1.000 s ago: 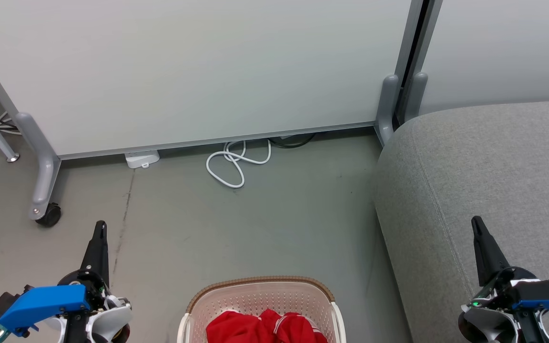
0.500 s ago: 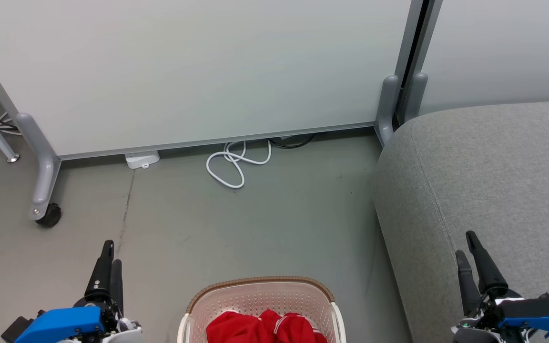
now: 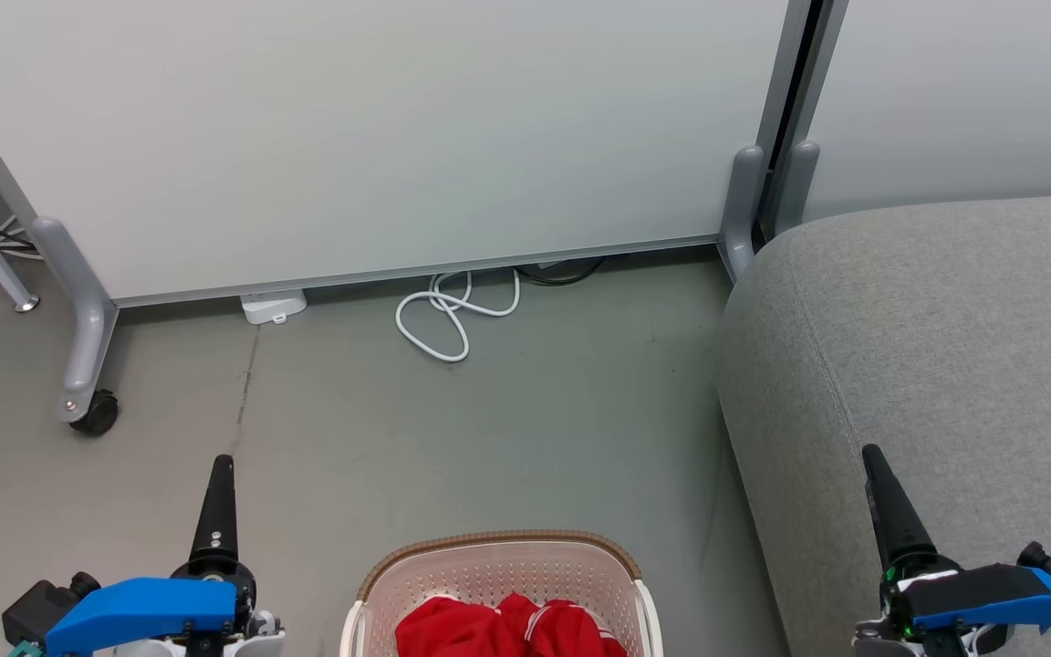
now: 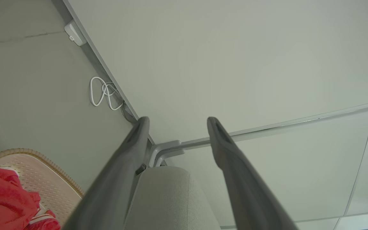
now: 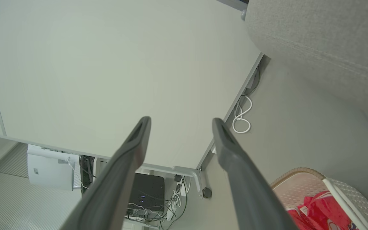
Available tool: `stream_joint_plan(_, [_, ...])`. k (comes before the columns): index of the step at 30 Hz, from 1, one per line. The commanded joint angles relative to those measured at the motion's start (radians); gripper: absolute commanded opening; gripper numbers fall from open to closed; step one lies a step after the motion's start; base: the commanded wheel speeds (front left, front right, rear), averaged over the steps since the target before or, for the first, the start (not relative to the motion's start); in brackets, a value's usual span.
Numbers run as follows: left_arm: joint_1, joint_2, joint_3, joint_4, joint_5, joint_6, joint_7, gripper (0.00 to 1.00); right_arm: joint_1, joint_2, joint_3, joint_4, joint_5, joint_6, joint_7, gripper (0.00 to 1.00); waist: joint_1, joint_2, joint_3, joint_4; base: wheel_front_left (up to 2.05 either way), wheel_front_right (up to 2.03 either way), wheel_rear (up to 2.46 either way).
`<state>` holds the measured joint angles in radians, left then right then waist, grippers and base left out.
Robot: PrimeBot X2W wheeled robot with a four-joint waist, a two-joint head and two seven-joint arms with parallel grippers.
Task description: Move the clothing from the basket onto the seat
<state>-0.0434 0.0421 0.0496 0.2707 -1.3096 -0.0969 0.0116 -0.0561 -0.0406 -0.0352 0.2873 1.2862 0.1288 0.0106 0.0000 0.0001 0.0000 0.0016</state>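
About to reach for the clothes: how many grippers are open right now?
2. The left gripper hangs open over the grey floor, left of the cream perforated plastic basket; the right gripper hangs open in front of the light grey fabric seat.

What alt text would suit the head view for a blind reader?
A cream basket holding red clothing sits on the floor at bottom centre, beside a grey seat on the right. The left gripper and right gripper rise from the lower corners, holding nothing.
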Motion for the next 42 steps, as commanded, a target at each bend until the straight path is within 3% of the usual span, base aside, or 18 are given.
stream_joint_plan(1, [-0.013,0.009,-0.005,-0.02,0.032,0.003,-0.009,1.0,-0.019,-0.005,0.005,-0.014,-0.032,0.001,-0.008,1.0,0.0,-0.0001,0.0,0.0,0.0,0.0,0.0])
stream_joint_plan(19, [-0.004,0.033,-0.082,-0.029,0.428,0.034,-0.077,1.0,-0.011,-0.007,0.037,-0.033,-0.361,0.001,-0.076,1.0,0.0,-0.0001,-0.002,0.004,0.0,0.0,0.0])
stream_joint_plan(42, [0.008,0.047,-0.137,-0.019,0.724,0.052,-0.148,1.0,0.002,-0.009,0.057,-0.026,-0.644,0.002,-0.121,1.0,0.0,-0.0001,-0.003,0.006,0.0,0.0,0.0])
